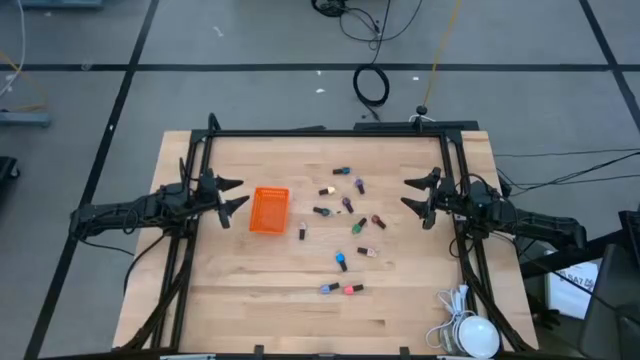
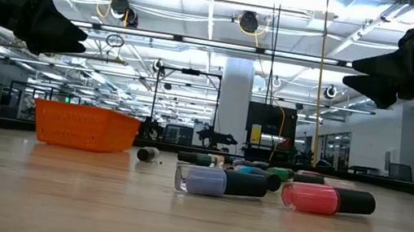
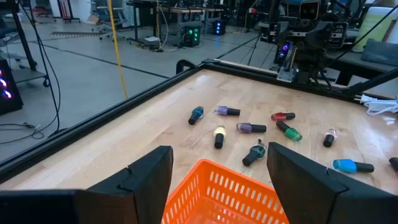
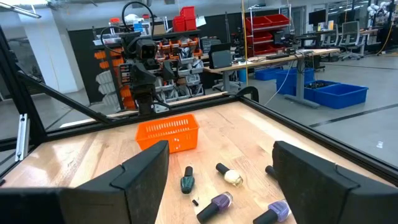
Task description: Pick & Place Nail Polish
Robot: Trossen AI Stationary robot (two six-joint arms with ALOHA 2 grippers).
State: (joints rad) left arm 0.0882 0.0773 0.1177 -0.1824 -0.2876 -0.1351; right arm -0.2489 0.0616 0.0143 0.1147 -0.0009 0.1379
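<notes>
Several small nail polish bottles with dark caps lie on their sides across the middle of the wooden table; a blue-grey one and a pink one lie nearest the front edge. An orange mesh basket stands left of them. My left gripper hovers open at the table's left side, just left of the basket and above table height. My right gripper hovers open at the right side, facing the bottles. Neither has anything between its fingers.
A black metal frame runs around the table's far and side edges. A white cable bundle and a white round object lie at the near right corner. Bare wood shows between the bottles and the near edge.
</notes>
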